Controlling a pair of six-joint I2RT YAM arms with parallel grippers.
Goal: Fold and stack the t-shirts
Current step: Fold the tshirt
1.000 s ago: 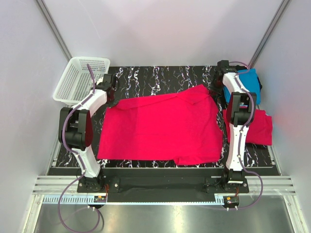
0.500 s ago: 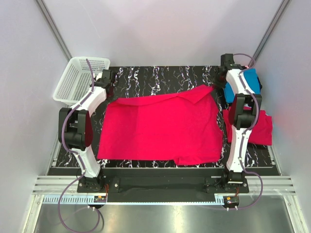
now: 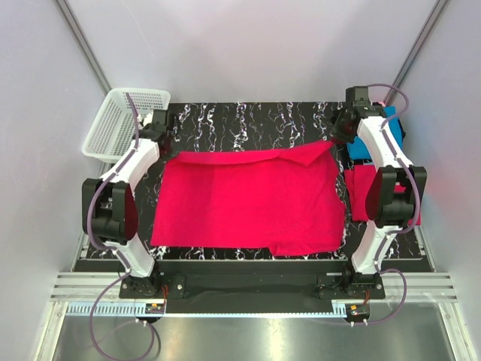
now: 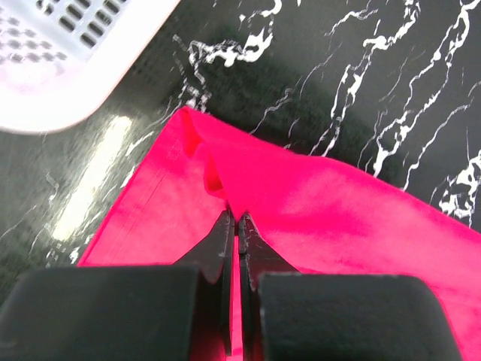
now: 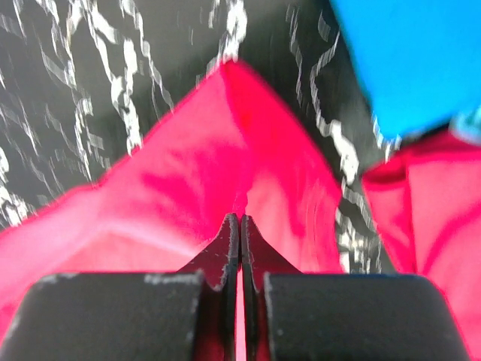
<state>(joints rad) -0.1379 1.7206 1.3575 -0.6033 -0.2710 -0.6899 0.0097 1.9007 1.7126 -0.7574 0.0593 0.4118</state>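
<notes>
1. My left pincer point(image 4: 233, 219) is pressed together on the spread red t-shirt point(image 3: 248, 199). It pinches a small raised fold of cloth just inside the shirt's far-left corner, at about 10 o'clock on the table point(image 3: 248, 116).
2. My right pincer point(image 5: 239, 219) is clamped on the same shirt at its far-right corner, at about 2 o'clock on the table. The cloth rises to a peak ahead of my tips.
3. Between my two grips the shirt's far edge runs almost straight from 9 to 3 o'clock. The rest lies flat on the marbled black top toward 6 o'clock, filling the middle of the table.
4. The second red t-shirt point(image 3: 359, 192) lies at 3 o'clock of the spread one, just beside its right edge and partly hidden under my right arm.
5. The turquoise t-shirt point(image 5: 406, 60) sits at 12 o'clock of the second red one, close against it.
6. The white mesh basket point(image 3: 113, 128) stands at the table's 10 o'clock corner, near my left pincer and apart from the shirt.
</notes>
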